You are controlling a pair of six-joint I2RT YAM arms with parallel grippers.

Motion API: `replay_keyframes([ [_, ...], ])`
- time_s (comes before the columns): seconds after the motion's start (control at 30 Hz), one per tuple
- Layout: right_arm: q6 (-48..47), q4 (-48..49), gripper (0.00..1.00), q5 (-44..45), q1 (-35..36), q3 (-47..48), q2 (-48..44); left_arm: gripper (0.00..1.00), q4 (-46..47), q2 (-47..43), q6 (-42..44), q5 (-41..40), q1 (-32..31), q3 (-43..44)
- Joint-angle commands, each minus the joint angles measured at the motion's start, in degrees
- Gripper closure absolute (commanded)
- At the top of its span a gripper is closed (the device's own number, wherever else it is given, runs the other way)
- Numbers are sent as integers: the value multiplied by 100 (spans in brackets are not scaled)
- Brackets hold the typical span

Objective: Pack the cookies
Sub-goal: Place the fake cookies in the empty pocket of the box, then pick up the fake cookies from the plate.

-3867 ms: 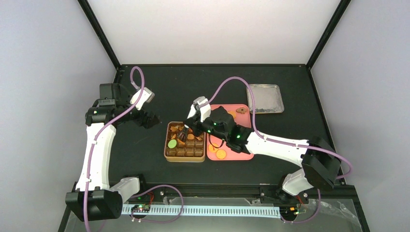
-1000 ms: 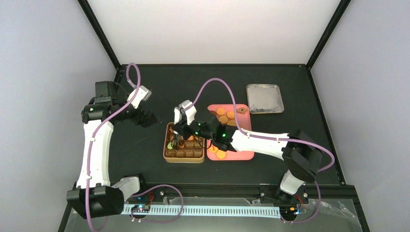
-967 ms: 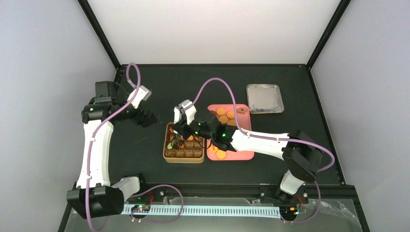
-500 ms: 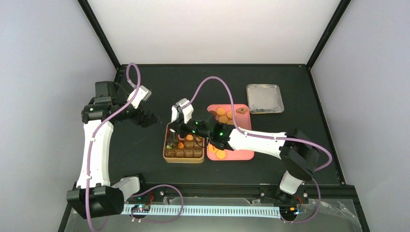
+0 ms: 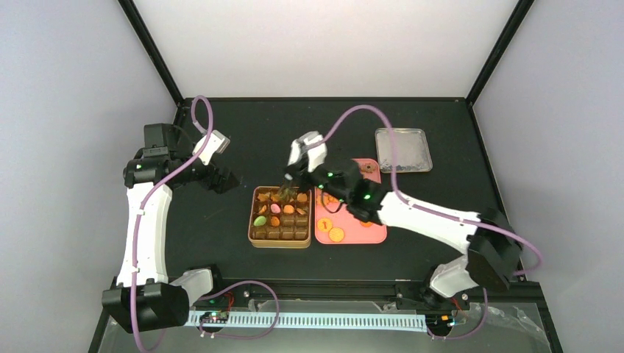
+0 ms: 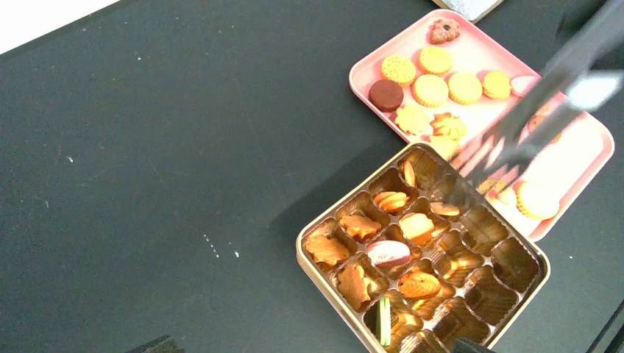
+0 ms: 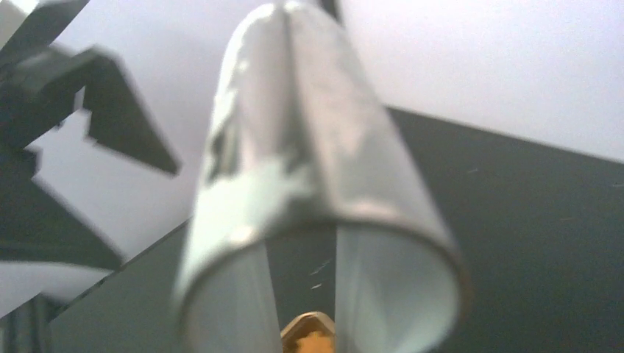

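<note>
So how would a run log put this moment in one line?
right gripper: shut on metal tongs, tips over cookie tin far row | left gripper: open | cookies: some on pink tray

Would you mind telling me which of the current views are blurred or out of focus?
Top external: sharp, evenly lit. Left wrist: the tin and cookies are crisp, but the tongs are smeared by motion blur. Right wrist: the tongs fill the frame, too near to focus, with bright glare on the metal.

Cookies [image 6: 417, 226] sit in the tin [image 5: 279, 243]; the tray [image 5: 364, 232], perhaps touching, lies right.
</note>
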Motion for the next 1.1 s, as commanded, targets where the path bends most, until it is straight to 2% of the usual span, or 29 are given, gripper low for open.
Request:
replay_keyframes([
  [0.0,-208,-78,73,501,-654,-494,-721,2,-178,-18,88,143,61,253],
  [0.3,-455,-550,67,1215,-1640,-1576,-1670,2,-164,9,48,160,63,275],
  [0.53,-492,-669,65,1539,-2022,-2074,-2040,2,-155,39,24,176,62,284],
  [1.07,-623,-342,56,1422,-2283,-2087,-1335,2,-190,41,15,182,64,300],
])
